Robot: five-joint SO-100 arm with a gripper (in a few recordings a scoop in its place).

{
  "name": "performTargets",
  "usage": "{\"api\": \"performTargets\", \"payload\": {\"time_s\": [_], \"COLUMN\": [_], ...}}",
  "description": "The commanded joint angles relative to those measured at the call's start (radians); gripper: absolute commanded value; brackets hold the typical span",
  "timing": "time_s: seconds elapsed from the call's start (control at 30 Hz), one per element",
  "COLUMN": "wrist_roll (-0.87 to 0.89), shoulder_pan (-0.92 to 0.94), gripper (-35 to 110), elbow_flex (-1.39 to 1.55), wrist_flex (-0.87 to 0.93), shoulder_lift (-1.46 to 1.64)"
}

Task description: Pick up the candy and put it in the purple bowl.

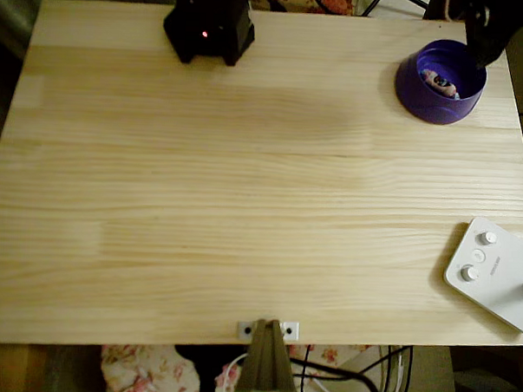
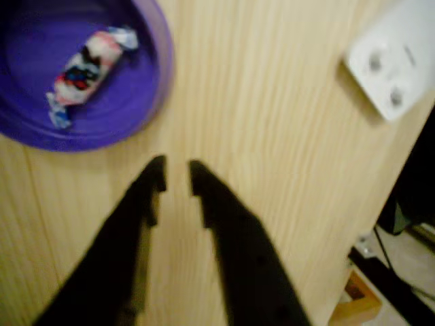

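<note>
Candy, a tiny pinkish-white wrapped sweet with twisted ends [image 2: 88,68], already lies inside the round purple plastic bowl [image 2: 153,102], up and left of the black two-finger gripper [image 2: 177,178], whose narrowly parted, empty fingers hang over bare wood just beside the rim.

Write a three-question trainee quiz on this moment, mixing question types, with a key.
1. True or false: the candy lies inside the purple bowl.
2. In the wrist view, the gripper holds: A) the candy, B) nothing, C) the bowl's rim.
3. In the overhead view, what sits at the table's lower right edge?

Key: 1 true. 2 B; the fingers stand slightly apart over bare wood. 3 the white device with knobs.
</note>
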Motion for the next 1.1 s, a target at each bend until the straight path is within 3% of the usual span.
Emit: {"api": "performTargets", "payload": {"time_s": [0.0,0.33,0.7,1.07], "wrist_roll": [-0.011,-0.021,-0.213,0.040], "shoulder_pan": [0.051,0.279,0.643,1.029], "gripper": [0,0,0,0], "elbow_flex": [0.043,0.299,0.535,0.733], "wrist_flex": [0.018,0.055,0.071,-0.054], "shoulder_lift": [0.232,0.523,0.762,0.894]}}
